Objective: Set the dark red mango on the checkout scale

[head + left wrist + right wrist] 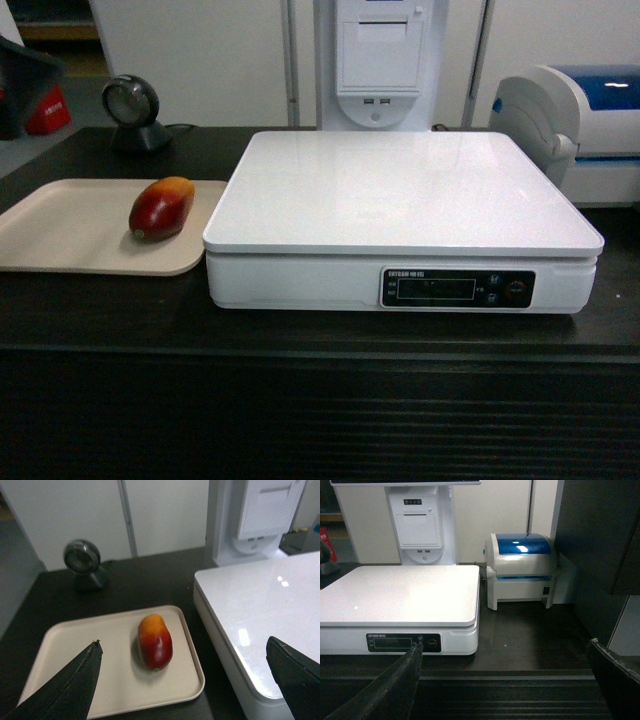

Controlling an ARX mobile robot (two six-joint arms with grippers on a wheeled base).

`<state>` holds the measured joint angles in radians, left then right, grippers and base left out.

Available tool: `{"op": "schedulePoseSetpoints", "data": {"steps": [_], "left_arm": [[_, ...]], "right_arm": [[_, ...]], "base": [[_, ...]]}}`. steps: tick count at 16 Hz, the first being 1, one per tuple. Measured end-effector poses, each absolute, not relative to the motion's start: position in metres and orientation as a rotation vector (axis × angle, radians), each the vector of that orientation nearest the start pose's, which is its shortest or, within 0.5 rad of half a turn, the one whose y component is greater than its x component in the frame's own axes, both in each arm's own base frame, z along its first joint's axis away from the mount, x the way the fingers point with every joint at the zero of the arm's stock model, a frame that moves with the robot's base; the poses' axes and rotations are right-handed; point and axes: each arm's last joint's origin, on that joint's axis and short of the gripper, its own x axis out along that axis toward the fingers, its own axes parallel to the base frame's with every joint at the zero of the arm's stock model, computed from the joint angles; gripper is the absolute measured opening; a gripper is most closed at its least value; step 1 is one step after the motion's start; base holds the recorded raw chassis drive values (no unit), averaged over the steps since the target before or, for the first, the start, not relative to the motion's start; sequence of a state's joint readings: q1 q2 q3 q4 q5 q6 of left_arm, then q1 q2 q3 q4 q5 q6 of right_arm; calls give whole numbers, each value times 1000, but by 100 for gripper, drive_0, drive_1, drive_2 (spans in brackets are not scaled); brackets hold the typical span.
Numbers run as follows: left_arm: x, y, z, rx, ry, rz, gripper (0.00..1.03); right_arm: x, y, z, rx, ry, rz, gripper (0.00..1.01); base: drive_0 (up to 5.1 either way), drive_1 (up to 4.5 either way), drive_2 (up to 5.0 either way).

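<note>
Dark red mango (160, 208) flat on beige tray (60, 235), orange end rearward-right.

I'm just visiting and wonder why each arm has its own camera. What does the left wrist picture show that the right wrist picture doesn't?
Only the left wrist view shows the dark red mango lying on the beige tray, with the left gripper open above them. Only the right wrist view shows the blue-lidded machine, the scale's display panel and the open right gripper. Both show the white scale on the black checkout.
</note>
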<state>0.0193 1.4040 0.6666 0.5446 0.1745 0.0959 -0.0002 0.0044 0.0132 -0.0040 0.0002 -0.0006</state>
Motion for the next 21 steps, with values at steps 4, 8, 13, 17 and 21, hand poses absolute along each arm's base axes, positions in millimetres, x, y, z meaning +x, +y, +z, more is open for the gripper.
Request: {"op": "schedulePoseSetpoints", "data": {"steps": [4, 8, 13, 17, 21], "left_arm": [[410, 2, 192, 32, 400, -217, 98], [473, -8, 161, 15, 552, -241, 98], [498, -4, 160, 34, 585, -195, 98], [514, 10, 143, 20, 670, -144, 98], [522, 17, 129, 17, 718, -117, 98]], "right_arm": [[97, 0, 167, -1, -5, 0, 98], [97, 0, 167, -1, -5, 0, 98], [97, 0, 167, -1, -5, 0, 98], [97, 0, 167, -1, -5, 0, 98], [97, 0, 167, -1, -5, 0, 98]], "base": [[0, 0, 0], [0, 0, 0], [0, 0, 0], [0, 0, 0], [0, 0, 0]]}}
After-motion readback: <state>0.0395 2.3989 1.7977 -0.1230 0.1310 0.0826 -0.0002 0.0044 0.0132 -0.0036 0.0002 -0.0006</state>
